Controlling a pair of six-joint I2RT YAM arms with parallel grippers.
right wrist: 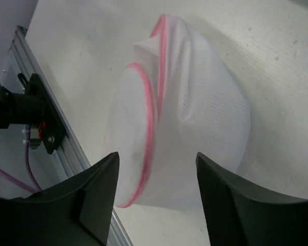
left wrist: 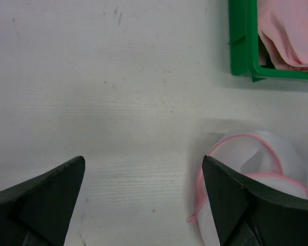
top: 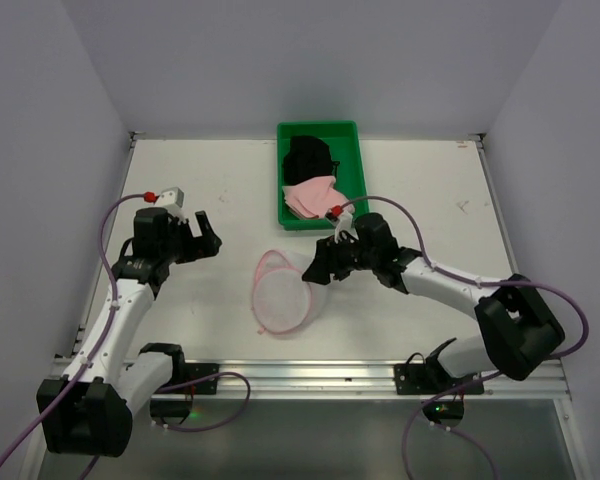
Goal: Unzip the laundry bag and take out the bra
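The laundry bag point(top: 283, 295) is a small white mesh drum with pink trim, lying on its side on the table's near middle. It also shows in the left wrist view point(left wrist: 256, 154) and fills the right wrist view point(right wrist: 195, 118). I see nothing coloured inside it. A small pink zip pull point(left wrist: 191, 219) sticks out at its edge. My right gripper point(top: 315, 268) is open and empty, just off the bag's far right side, with the bag between and beyond its jaws point(right wrist: 156, 159). My left gripper point(top: 205, 235) is open and empty, to the left of the bag point(left wrist: 143, 164).
A green tray point(top: 352, 170) stands at the back middle, holding a black garment point(top: 308, 157) and a pink garment point(top: 310, 195). The tray's corner point(left wrist: 241, 46) and the pink garment point(left wrist: 287, 31) show in the left wrist view. A metal rail point(top: 310, 375) runs along the near edge.
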